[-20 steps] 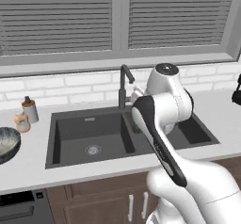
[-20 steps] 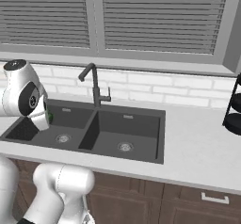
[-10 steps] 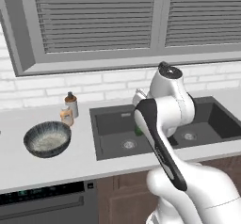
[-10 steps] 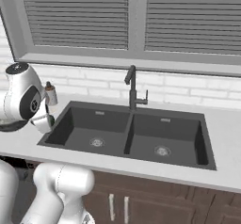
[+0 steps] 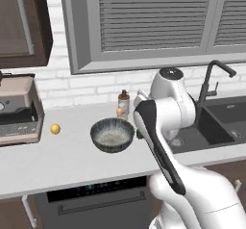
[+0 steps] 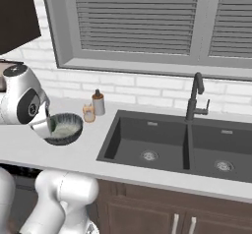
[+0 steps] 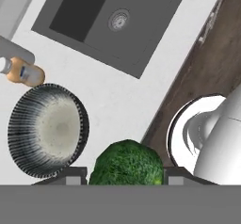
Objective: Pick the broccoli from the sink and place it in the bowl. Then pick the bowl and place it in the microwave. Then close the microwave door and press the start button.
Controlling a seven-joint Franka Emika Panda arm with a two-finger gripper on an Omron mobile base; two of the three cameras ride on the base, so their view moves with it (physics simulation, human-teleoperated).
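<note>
The tool point(image 7: 125, 178) grips the broccoli point(image 7: 126, 164) at the bottom centre of the hand view. The bowl point(image 7: 48, 130) sits empty on the bench point(image 7: 117, 96) at lower left, sink point(image 7: 113, 20) at top.

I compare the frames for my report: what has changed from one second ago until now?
The base drove left along the counter, so the sink slid right in both base views and the bowl came near the middle. The gripper stays shut on the broccoli, not yet over the bowl.

Yellow fruit point(image 5: 55, 128) on counter point(image 5: 57, 160), bottle point(image 5: 124, 101) by wall, coffee machine point(image 5: 17, 110) left
</note>
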